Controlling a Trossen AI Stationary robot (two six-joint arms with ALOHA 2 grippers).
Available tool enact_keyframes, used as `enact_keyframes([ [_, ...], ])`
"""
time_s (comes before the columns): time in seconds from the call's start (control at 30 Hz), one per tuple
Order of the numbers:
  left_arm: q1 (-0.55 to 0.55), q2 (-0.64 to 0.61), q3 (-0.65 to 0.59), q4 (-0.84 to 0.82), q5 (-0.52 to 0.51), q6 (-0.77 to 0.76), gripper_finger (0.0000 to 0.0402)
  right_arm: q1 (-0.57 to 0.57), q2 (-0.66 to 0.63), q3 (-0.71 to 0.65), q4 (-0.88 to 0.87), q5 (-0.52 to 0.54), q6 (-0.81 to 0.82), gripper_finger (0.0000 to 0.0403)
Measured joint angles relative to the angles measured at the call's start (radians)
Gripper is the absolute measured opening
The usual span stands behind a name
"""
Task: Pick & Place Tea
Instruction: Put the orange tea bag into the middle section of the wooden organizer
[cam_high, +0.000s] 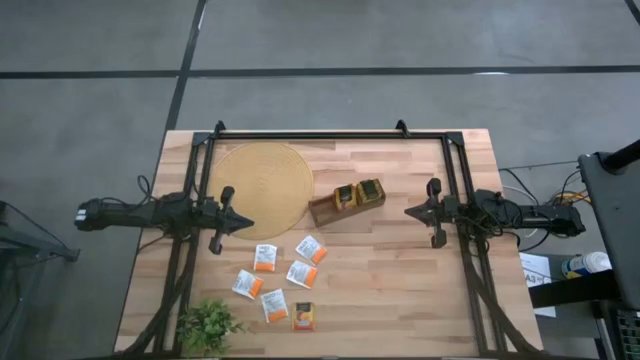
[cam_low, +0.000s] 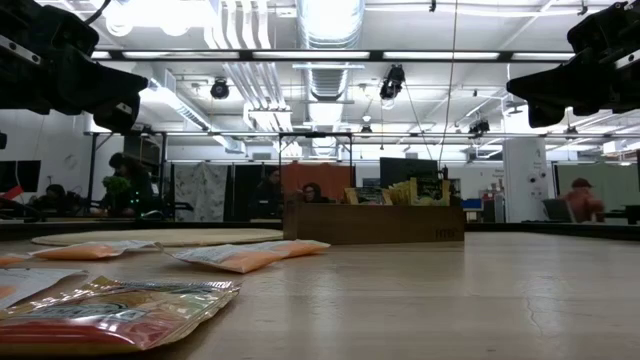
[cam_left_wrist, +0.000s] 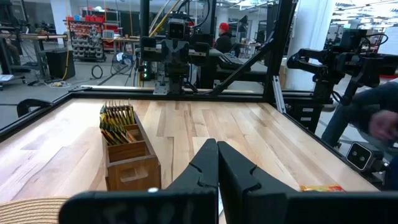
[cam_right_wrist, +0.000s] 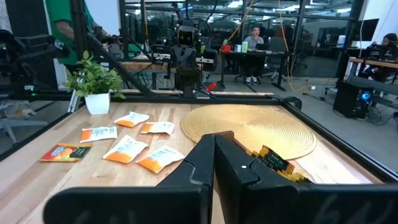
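Sachets of tea (cam_high: 280, 280) loose at lower centre of high view, below and right of left gripper (cam_high: 243, 224), fingers pressed together, empty. Nearer to left arm than right gripper (cam_high: 412, 211), also closed, mid-right. Tray (cam_high: 347, 202) centre.

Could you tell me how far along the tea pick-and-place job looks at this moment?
Done: some dark green and yellow sachets already stand in the wooden tray. In hand: nothing; the left gripper and right gripper hover shut and empty at the table's sides. Left: six loose sachets lie flat between the round mat and the plant.
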Motion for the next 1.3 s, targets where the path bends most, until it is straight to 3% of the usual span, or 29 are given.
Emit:
enact_keyframes([
  [0.83,0.000,0.000,0.000,0.008,-0.001,-0.022,0.0000,0.000,0.000,0.000,0.000,0.001,0.000,0.0009],
  [1.3,0.000,0.000,0.000,0.440,0.015,-0.629,0.0002,0.000,0.000,0.000,0.000,0.001,0.000,0.0009],
])
